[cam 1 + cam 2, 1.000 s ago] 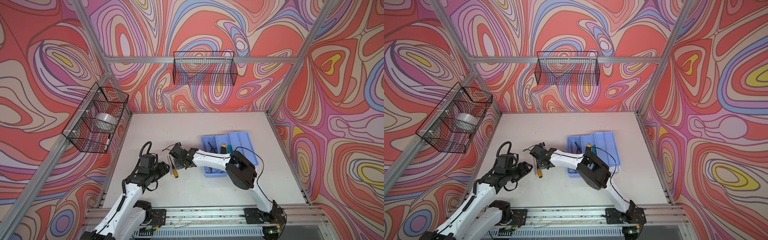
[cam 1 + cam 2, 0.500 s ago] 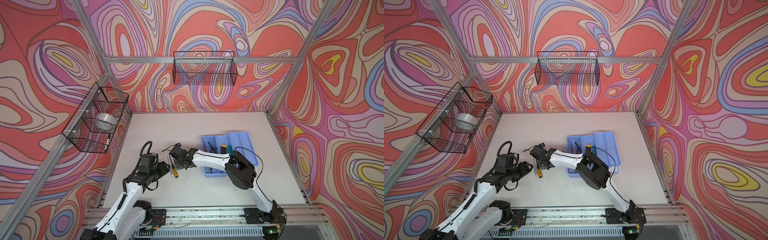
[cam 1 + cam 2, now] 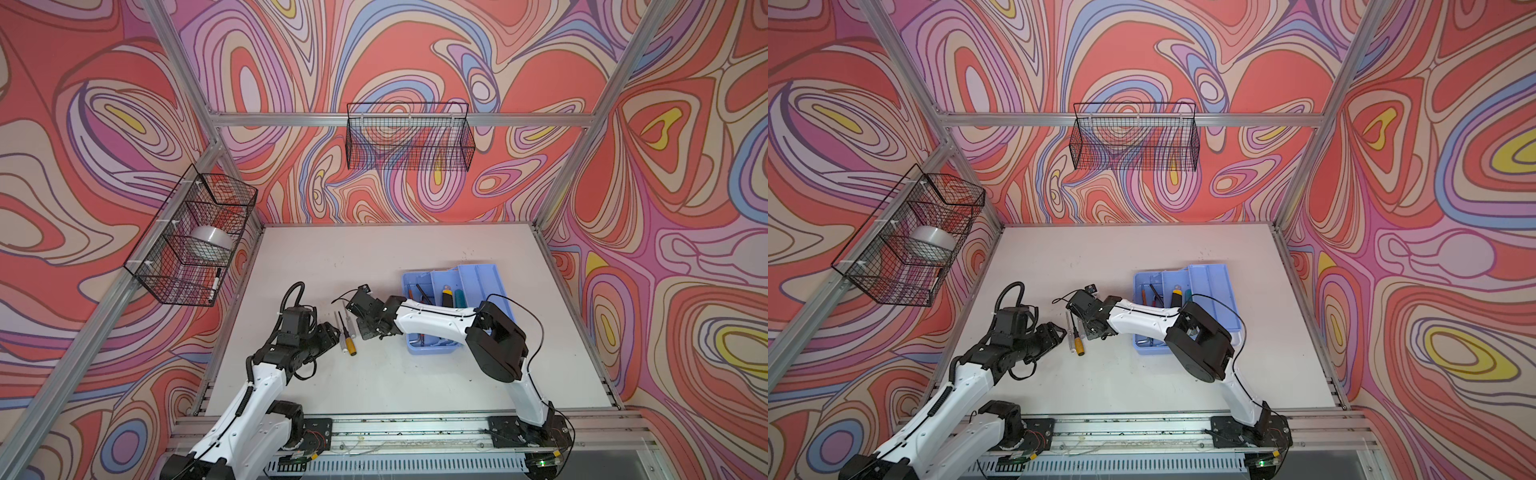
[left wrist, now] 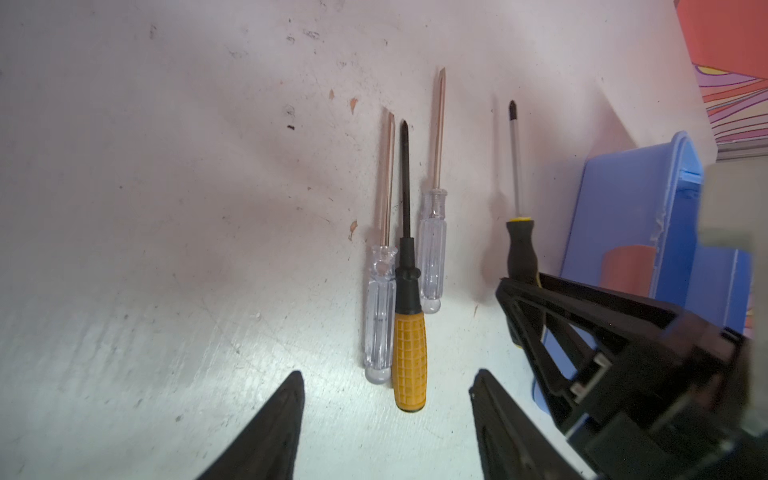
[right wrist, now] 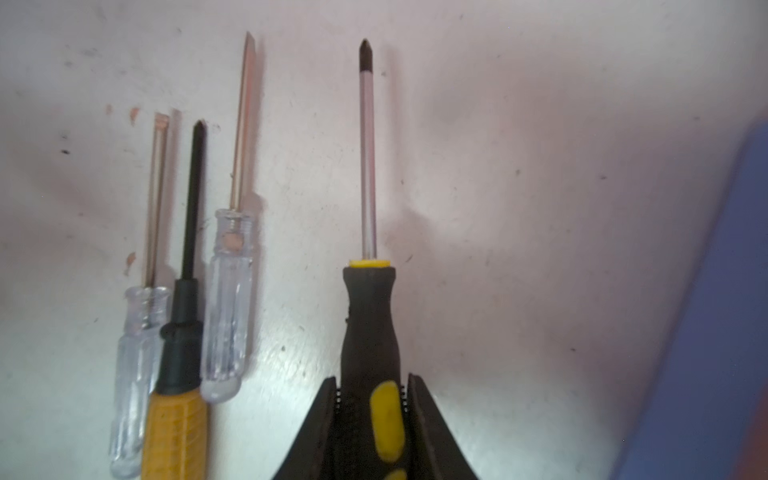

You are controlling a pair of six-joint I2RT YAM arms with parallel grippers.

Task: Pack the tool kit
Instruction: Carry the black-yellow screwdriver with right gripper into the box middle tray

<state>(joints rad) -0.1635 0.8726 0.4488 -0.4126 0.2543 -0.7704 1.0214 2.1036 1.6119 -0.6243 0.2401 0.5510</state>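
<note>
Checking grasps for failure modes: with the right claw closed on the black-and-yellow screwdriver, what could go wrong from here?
1. The right claw pinches the black-and-yellow screwdriver by its handle, with the long shaft jutting ahead. It may pivot or slip on lifting.
2. The open left claw hovers close by, at the orange-handled screwdriver. The arms could collide.
3. The blue tray wall stands near, and the tip might catch it.

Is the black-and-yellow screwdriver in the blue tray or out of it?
Out: the black-and-yellow screwdriver is beside the blue tray, over bare table, handle clamped in the right gripper.
</note>
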